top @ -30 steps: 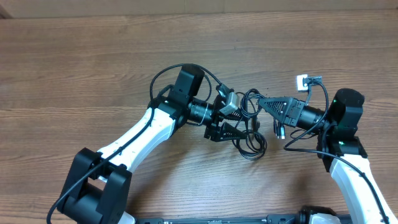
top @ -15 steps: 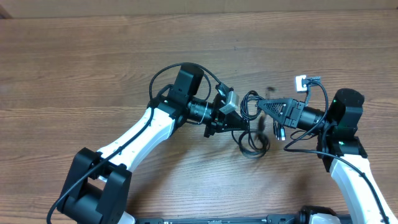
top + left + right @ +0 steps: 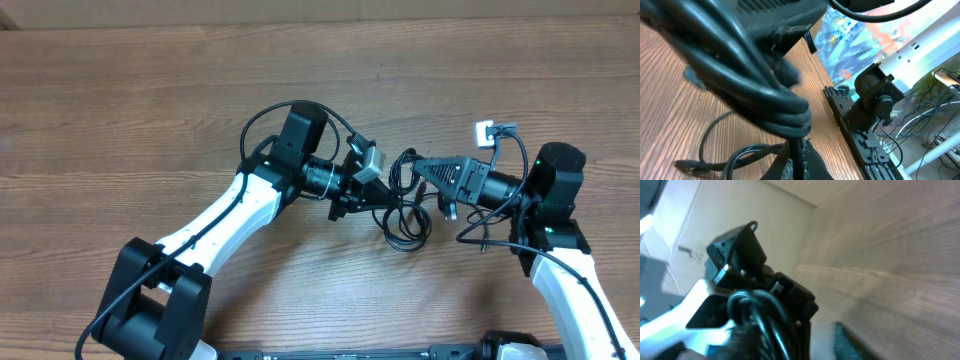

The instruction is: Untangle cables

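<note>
1. I had two grippers: my left gripper [image 3: 385, 197] and my right gripper [image 3: 425, 168].
2. I saw one bunch of cables [image 3: 405, 228]; its separate cords I could not count.
3. One table [image 3: 150, 90] lay beneath.

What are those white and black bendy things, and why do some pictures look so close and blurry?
They are two robot arms at a wooden table. One picture looks down from above; the other two come from little cameras on each wrist, so everything there looks huge. Between the arms lies a tangle of thin black cables. The left arm has its jaws shut on the cables. The right arm points its jaws at the tangle too, but I cannot tell whether they are open or shut.
</note>
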`<action>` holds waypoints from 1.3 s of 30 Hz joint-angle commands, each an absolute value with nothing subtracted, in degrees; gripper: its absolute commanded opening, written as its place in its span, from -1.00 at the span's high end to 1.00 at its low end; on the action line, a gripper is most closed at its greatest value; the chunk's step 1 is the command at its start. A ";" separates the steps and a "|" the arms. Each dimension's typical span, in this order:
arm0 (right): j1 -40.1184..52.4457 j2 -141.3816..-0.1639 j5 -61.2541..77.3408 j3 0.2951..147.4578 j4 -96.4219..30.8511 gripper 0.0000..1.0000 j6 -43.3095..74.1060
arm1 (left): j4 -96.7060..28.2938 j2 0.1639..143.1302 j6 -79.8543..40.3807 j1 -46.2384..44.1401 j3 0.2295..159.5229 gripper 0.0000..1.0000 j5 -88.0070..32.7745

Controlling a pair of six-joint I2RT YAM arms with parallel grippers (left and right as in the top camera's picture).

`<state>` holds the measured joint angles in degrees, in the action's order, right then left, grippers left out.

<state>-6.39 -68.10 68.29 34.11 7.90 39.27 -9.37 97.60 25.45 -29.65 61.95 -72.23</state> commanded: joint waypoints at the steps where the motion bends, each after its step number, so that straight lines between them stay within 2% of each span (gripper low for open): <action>1: -6.72 -67.85 67.61 34.48 8.29 -0.20 38.72 | -9.21 95.98 25.45 -30.02 62.78 0.92 -73.93; 2: -6.72 -67.85 67.61 34.48 8.27 -0.34 38.72 | -9.21 95.98 25.45 -30.02 62.78 0.92 -73.93; 5: -6.72 -67.85 67.59 34.48 8.29 -0.57 38.52 | -9.21 95.98 23.77 -29.87 62.78 0.91 -72.34; 14: -6.74 -67.85 66.50 34.48 8.29 -0.94 38.52 | -9.28 95.98 10.59 -27.31 62.78 0.91 -61.52; 22: -6.72 -67.85 65.43 34.48 8.27 -1.00 36.95 | -9.78 95.98 -0.49 -26.50 62.78 0.92 -50.30; 30: -6.72 -67.85 63.68 34.48 7.88 -1.00 35.51 | -12.60 95.98 -1.96 -26.52 62.78 0.92 -43.64; 39: -6.74 -67.85 57.34 34.48 1.78 -1.00 34.00 | -13.50 95.98 -4.21 -26.48 62.78 0.91 -39.83</action>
<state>-6.39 -68.10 60.51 34.11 2.44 35.40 -13.72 97.60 -2.52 -26.85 61.95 -41.58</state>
